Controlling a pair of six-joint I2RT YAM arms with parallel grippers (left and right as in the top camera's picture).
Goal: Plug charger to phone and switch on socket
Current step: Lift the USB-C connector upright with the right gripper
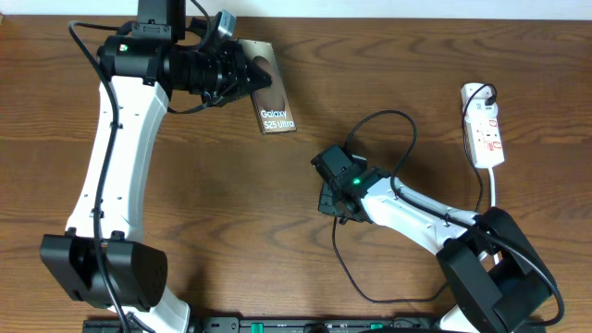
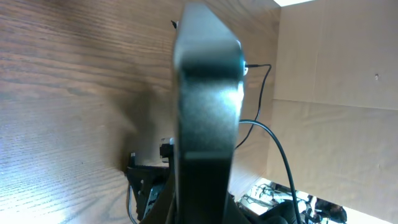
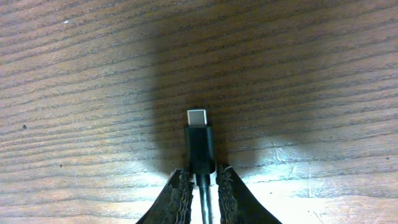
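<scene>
From above, there are two arms on one wooden table point(image 1: 231, 213). The left gripper point(image 1: 242, 67) is near the top, closed on one long side of the one phone point(image 1: 274, 100). The white words on the phone face up. The right gripper point(image 1: 335, 196) is in the middle of the table, well apart from the phone. One thin black charger point(image 1: 339, 252) runs from it in a loose curve toward the bottom. One white socket point(image 1: 485, 129) lies far to the right with a black plug in its top end, and nothing is touching it.

The left wrist camera sees the phone point(image 2: 205, 112) edge-on, a dark slab filling the middle. It hides the fingers, so the hold cannot be seen here.

The right wrist camera shows two dark fingers point(image 3: 180, 194) on either side of the charger just behind its one small tip point(image 3: 199, 138). The tip sticks out in front, just above the wood.
</scene>
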